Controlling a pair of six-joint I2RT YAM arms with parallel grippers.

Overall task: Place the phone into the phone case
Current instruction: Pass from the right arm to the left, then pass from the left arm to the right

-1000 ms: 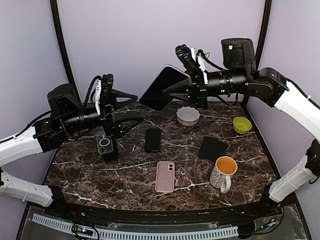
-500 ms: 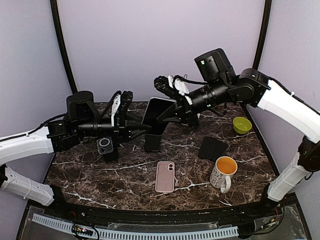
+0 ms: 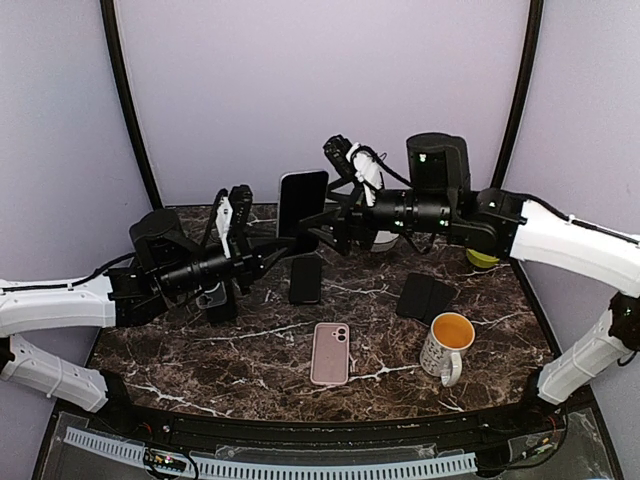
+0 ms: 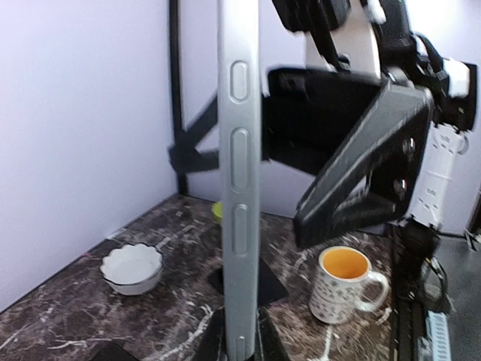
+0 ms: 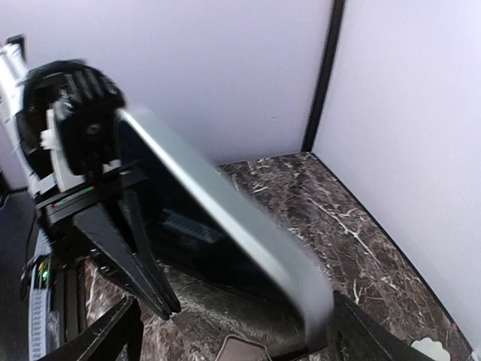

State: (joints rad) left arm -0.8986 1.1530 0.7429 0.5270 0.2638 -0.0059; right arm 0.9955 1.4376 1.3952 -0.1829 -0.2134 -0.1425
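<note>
The phone point(image 3: 302, 200), silver-edged with a dark screen, stands upright in the air above the back middle of the table. My left gripper point(image 3: 290, 243) is shut on its lower end; in the left wrist view the phone's edge point(image 4: 240, 188) rises from between the fingers point(image 4: 207, 342). My right gripper point(image 3: 335, 225) is open just to the phone's right. In the right wrist view its fingers stand wide on either side of the phone point(image 5: 225, 203). A pink phone case point(image 3: 330, 353) lies flat near the table's front middle.
A dark phone-like slab point(image 3: 305, 279) and a black flat object point(image 3: 425, 297) lie mid-table. A clear case with a ring point(image 3: 210, 290) sits left, under my left arm. A patterned mug point(image 3: 447, 345), a white bowl point(image 4: 131, 267) and a green bowl point(image 3: 484, 258) stand on the right side.
The right gripper carried the phone down and left and turned it upright. The left gripper closed on its lower end, and the right jaws then opened.
</note>
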